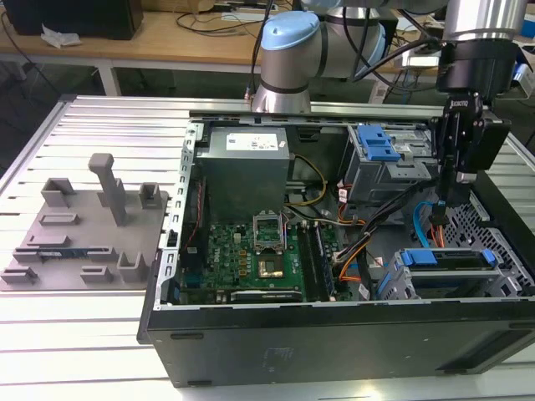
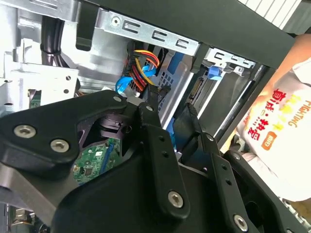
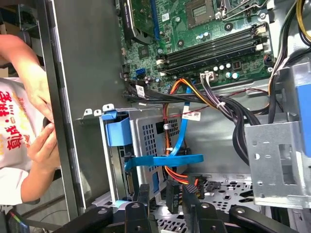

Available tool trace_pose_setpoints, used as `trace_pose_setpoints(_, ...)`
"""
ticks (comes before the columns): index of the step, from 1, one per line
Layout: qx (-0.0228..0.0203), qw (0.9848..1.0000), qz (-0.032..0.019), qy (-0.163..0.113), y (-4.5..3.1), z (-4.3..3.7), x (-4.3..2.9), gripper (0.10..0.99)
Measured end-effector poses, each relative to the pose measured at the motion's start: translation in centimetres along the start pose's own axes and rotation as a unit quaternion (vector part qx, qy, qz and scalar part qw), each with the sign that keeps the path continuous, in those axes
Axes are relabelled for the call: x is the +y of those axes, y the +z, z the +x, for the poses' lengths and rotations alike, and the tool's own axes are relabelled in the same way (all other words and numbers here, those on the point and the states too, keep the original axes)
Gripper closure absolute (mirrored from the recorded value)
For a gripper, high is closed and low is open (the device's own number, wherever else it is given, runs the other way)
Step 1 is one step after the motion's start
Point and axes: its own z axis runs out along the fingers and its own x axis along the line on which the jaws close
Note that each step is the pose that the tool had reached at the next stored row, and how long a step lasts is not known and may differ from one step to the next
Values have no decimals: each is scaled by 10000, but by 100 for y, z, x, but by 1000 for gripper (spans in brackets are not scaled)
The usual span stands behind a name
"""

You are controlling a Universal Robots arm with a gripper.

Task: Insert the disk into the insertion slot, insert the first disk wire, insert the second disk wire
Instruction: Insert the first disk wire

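The disk sits in the insertion slot, its blue carrier handle at the cage's open end and the perforated slot wall beside it. A flat blue wire loops across to the disk's rear; the same blue wire shows in the exterior view. My gripper hangs just behind the slot. In both wrist views the gripper has its fingers apart. A black connector on orange and red wires lies between them, close to one finger.
A taller grey cage with a blue latch stands behind the slot. Wire bundles cross toward the motherboard. A person's hand is just outside the case wall. A grey fixture plate lies at the exterior view's left.
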Motion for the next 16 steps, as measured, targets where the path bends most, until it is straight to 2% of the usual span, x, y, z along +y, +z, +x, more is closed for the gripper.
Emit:
trace_pose_setpoints(3,2,10000,1,-1,9,-21,-3,682)
trace_pose_setpoints(6,32,10000,17,8,6,-60,3,682)
trace_pose_setpoints(7,42,10000,41,21,2,-72,4,682)
trace_pose_setpoints(8,51,9999,87,48,-6,-85,6,682)
trace_pose_setpoints(10,102,9997,181,101,-13,-101,15,682)
trace_pose_setpoints(16,109,9997,186,112,-13,-102,23,682)
